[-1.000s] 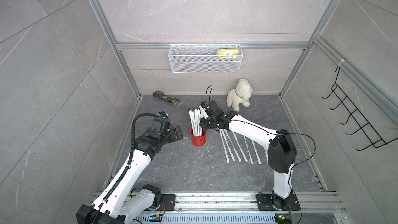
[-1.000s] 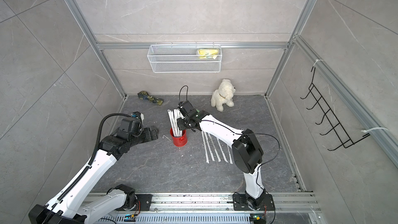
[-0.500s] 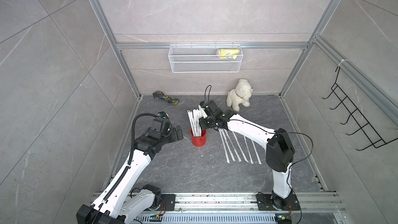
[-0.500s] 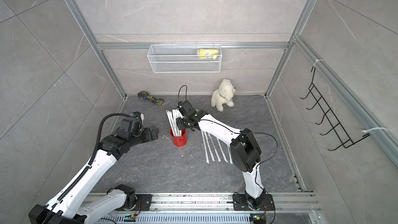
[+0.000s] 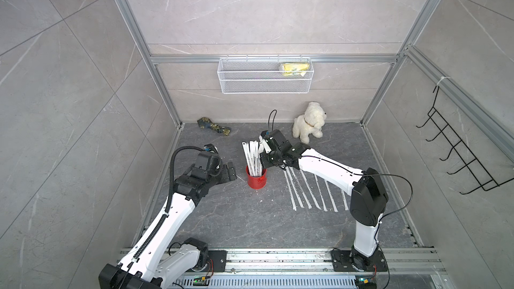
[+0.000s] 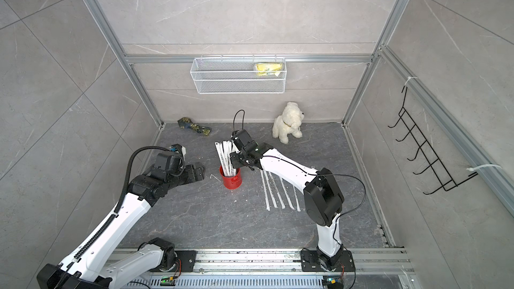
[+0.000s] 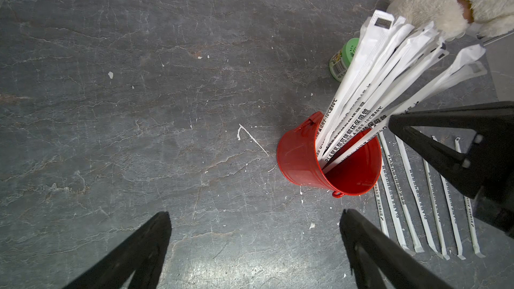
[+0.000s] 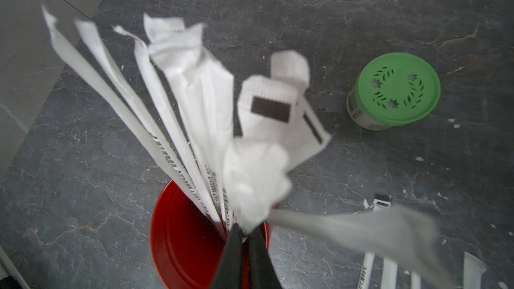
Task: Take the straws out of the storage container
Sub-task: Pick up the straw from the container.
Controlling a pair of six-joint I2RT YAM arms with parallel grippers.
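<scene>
Right gripper [image 8: 244, 227] has pinched together since a second ago and edged a touch away from the bundle; left arm is in the same spot. The right fingers are clamped on one of the straws [image 8: 180, 112] partway up, just above the rim of the red can [image 8: 180, 246]. The can stands upright directly under that gripper, with straws fanning out of it and their tops above the fingers. Left gripper [image 7: 254, 232] is wide apart, gripping nothing, hovering well above the floor with the can just ahead of it, not touching. Under the right forearm more straws [image 7: 398, 190] lie flat on the floor [image 5: 250, 218], side by side, apart from the can. Green-lidded jar [image 8: 397, 90] is near, past the can from the left gripper. Farther out: plush dog [image 5: 307, 123], patterned cloth [image 5: 214, 127] by the back wall, wire basket [image 5: 264, 79] on the wall holding a yellow packet [image 5: 294, 68], black hook rack [image 5: 459, 157] on the side wall.
</scene>
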